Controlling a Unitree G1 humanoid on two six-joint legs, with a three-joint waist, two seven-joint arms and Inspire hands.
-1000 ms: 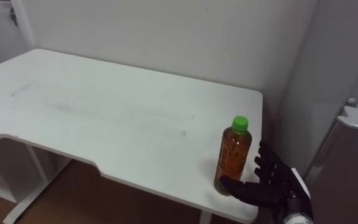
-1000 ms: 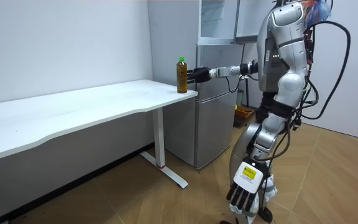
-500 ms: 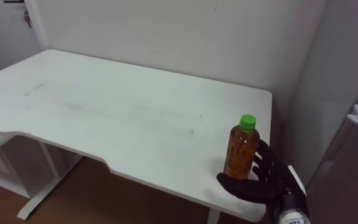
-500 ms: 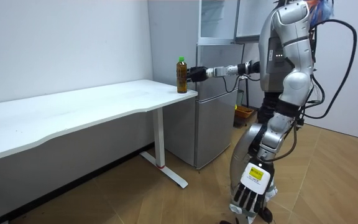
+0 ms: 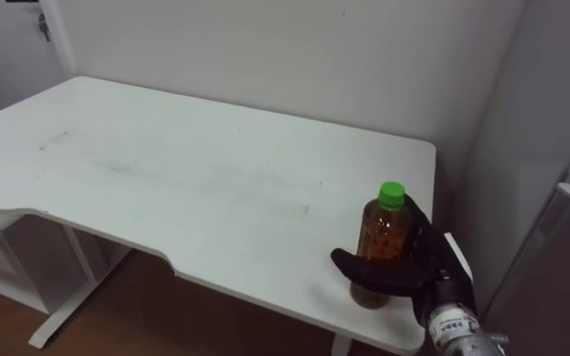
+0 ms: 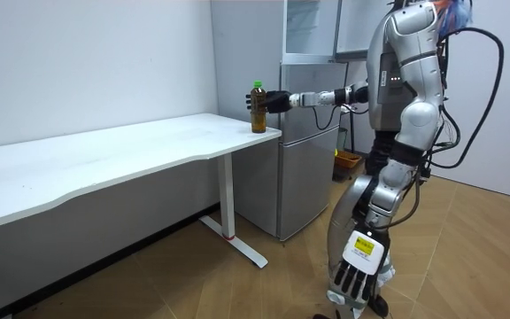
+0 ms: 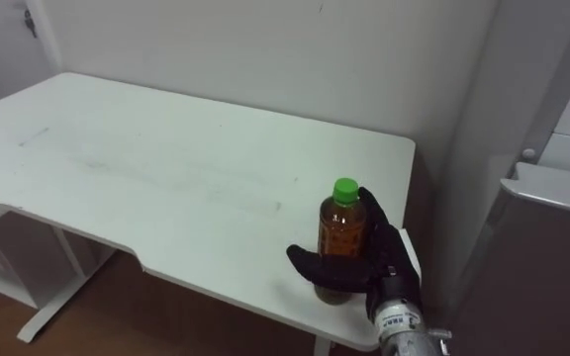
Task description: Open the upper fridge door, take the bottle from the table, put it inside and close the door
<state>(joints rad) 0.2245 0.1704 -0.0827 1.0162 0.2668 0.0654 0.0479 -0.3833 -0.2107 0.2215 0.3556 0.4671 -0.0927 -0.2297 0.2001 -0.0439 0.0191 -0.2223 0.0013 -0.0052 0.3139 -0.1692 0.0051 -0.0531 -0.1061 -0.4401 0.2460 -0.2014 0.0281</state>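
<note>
On our white table [image 5: 166,168], near its right edge, the green-capped bottle [image 5: 379,229] stands upright. Our right hand [image 5: 427,270] is open around it, thumb in front and fingers behind. Our left hand [image 6: 354,270] hangs relaxed.

Amber-brown bottle [image 5: 380,249] with green cap [image 5: 392,193]; black right hand [image 5: 427,273]; plain white table [image 5: 166,168]; silver-grey fridge [image 6: 304,168]; light brown herringbone-patterned wooden floor [image 6: 237,283].

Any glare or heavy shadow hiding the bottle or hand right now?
Left eye view: even light, no glare on the table; the bottle and the dark right hand open round it stand out. Room view: evenly lit, bottle plain against the fridge's side.
</note>
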